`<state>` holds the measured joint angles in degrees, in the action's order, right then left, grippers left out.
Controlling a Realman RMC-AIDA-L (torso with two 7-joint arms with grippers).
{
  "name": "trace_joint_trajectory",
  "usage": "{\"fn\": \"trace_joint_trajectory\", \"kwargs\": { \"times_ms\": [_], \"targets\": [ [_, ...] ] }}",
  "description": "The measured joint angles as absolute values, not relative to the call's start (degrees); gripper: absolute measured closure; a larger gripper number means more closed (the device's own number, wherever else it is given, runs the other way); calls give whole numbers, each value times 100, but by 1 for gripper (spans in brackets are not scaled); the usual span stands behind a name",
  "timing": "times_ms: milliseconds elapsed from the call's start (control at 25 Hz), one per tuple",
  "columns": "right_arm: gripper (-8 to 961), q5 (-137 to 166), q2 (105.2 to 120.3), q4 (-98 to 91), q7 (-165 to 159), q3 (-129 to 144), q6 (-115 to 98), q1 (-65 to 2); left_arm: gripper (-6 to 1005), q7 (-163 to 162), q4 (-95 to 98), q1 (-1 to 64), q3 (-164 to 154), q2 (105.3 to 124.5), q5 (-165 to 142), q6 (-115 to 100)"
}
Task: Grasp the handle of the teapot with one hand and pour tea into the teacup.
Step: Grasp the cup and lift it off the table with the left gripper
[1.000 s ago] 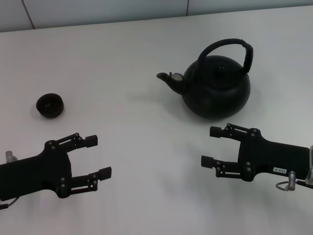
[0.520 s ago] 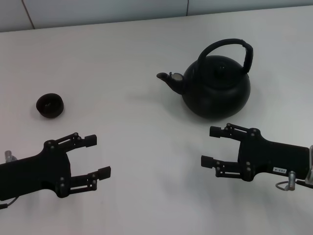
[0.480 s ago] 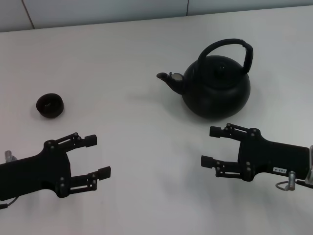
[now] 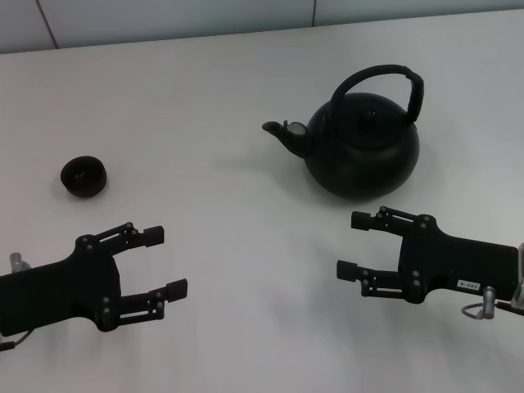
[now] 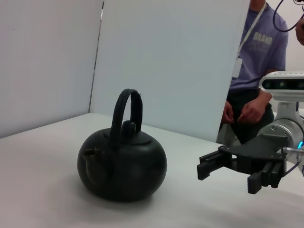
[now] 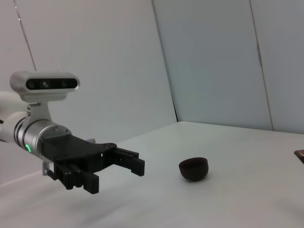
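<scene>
The matte black teapot (image 4: 364, 155) stands at the table's back right, its spout pointing left and its arched handle (image 4: 381, 74) upright over the lid. In the left wrist view the teapot (image 5: 122, 164) and its handle (image 5: 127, 107) appear again. The small black teacup (image 4: 83, 177) sits far to the left and also shows in the right wrist view (image 6: 194, 168). My right gripper (image 4: 353, 245), the hand with the white label, hovers open just in front of the teapot, apart from it. My left gripper (image 4: 165, 262) hangs open, in front of and to the right of the teacup, holding nothing.
The white table (image 4: 229, 98) runs back to a pale wall. A person in a purple shirt (image 5: 251, 71) stands beyond the table in the left wrist view. The right gripper (image 5: 228, 175) shows there and the left gripper (image 6: 115, 176) in the right wrist view.
</scene>
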<state>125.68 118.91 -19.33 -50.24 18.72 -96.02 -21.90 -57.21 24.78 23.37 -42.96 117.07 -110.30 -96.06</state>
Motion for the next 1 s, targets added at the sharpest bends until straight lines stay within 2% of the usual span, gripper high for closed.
{"fn": "trace_joint_trajectory", "kwargs": {
  "times_ms": [480, 1000],
  "targets": [
    [127, 12568, 11892, -1933, -5019, 1860, -9597, -2188, 155, -5431, 2296, 2262, -3759, 11820, -10961, -9626],
    [127, 12568, 11891, -1934, -5018, 1841, -9597, -2204, 153, -4802, 1856, 2215, -2195, 11832, -10950, -9556]
  ]
}}
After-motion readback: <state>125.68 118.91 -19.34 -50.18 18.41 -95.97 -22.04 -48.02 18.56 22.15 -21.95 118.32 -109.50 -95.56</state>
